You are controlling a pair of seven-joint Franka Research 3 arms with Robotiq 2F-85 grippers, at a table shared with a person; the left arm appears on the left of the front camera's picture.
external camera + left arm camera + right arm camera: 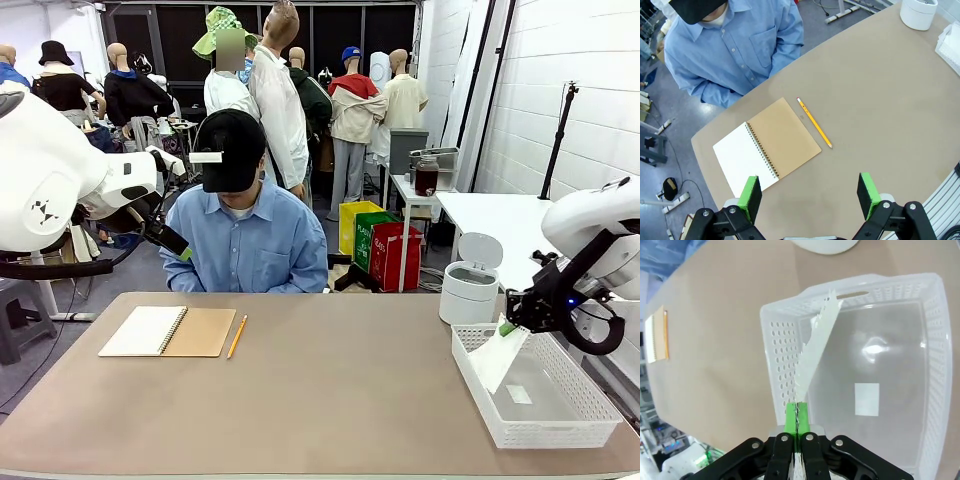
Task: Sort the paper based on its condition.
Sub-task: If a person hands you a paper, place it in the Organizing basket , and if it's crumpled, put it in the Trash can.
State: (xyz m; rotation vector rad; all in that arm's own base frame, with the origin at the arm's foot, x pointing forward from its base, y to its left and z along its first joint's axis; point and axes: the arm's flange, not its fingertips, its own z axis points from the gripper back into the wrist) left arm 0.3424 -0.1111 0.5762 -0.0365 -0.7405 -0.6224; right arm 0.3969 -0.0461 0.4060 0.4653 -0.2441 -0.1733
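The right end effector (pixel 797 415) pinches the paper (pixel 816 347) over the basket (pixel 777 360); left wrist view shows left end effector (pixel 810 192) spread.

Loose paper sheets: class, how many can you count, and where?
1: the paper is pinched in the right gripper, hanging over the white mesh basket. Others could be hidden.

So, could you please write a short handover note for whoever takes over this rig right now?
Right gripper: shut on a sheet, held on edge over the basket, not yet released.
Left gripper: open, holding nothing, raised above the notebook and pencil.
Basket floor holds just a small white label.
Done: sheet brought to the basket.
Left: release it; sort any further sheets.
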